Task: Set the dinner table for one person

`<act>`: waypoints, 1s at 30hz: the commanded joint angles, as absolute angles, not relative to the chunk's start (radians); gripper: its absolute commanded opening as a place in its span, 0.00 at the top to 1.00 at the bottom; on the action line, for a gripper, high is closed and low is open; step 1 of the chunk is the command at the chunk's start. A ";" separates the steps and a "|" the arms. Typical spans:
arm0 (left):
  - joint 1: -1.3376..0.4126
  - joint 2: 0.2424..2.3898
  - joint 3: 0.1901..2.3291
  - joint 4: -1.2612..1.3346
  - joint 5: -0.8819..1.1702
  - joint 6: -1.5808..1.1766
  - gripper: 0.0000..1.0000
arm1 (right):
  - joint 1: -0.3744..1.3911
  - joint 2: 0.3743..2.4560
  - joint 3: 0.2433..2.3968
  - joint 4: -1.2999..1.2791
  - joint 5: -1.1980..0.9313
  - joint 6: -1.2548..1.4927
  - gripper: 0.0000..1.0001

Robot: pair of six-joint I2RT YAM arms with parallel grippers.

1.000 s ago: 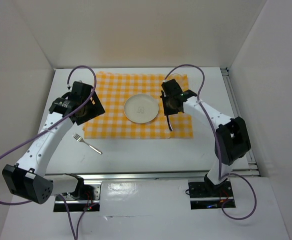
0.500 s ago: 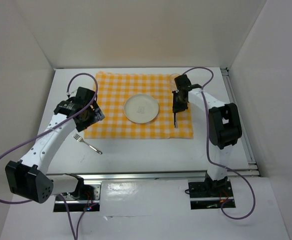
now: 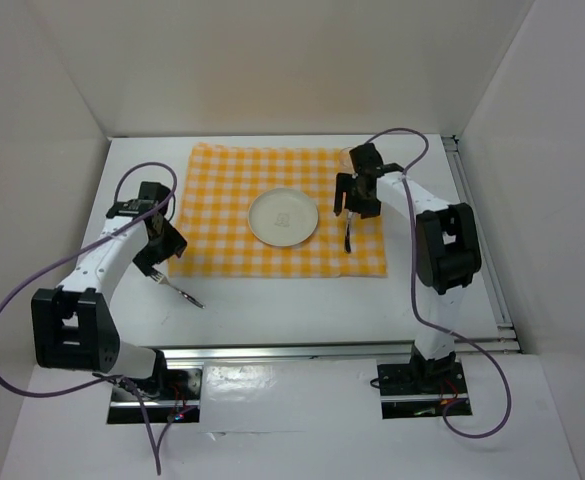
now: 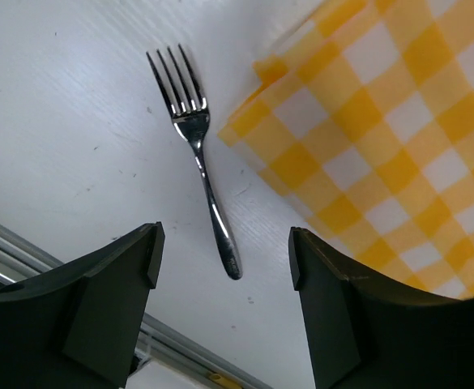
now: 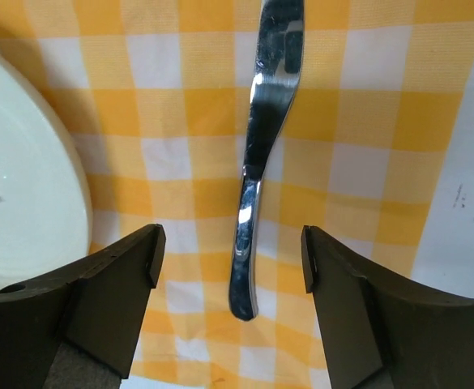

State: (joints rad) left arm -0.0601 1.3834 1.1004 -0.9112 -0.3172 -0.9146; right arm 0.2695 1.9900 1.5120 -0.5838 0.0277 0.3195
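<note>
The dinner table [image 3: 272, 305] is a white top with a yellow-and-white checked cloth [image 3: 227, 180] on it. A white plate [image 3: 283, 216] sits in the cloth's middle. Right of the plate a knife [image 3: 348, 236] lies on the cloth. My right gripper [image 3: 356, 196] hovers over it, open; in the right wrist view the knife [image 5: 257, 178] lies free between the spread fingers [image 5: 111, 300], beside the plate's rim [image 5: 26, 203]. A fork [image 3: 176, 288] lies on the bare table off the cloth's near-left corner. Above the fork [image 4: 200, 154], my left gripper [image 3: 156, 248] is open and clear of it.
Metal rails run along the table's near edge [image 3: 322, 350] and right edge [image 3: 475, 225]. White walls close in the left, back and right sides. The cloth's corner [image 4: 366, 121] reaches close to the fork. Purple cables loop off both arms.
My right gripper has opened and let go of the knife, which now lies on the cloth right of the plate. My left arm has swung toward the near-left, over the fork.
</note>
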 commanded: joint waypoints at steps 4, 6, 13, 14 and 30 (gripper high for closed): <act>-0.031 1.405 0.990 -0.844 -0.250 -0.960 0.27 | 0.285 1.761 1.514 -0.583 0.028 0.327 0.20; -0.020 1.405 0.962 -0.813 -0.230 -0.972 0.27 | 0.294 1.721 1.479 -0.592 0.018 0.327 0.20; -0.011 1.450 0.885 -0.749 -0.218 -1.043 0.30 | 0.295 1.595 1.408 -0.615 0.018 0.316 0.20; -0.011 1.463 0.885 -0.736 -0.218 -1.052 0.30 | 0.295 1.586 1.408 -0.615 0.018 0.307 0.20; 0.093 1.523 0.790 -0.649 -0.204 -1.045 0.81 | 0.295 1.519 1.359 -0.653 0.058 0.298 0.20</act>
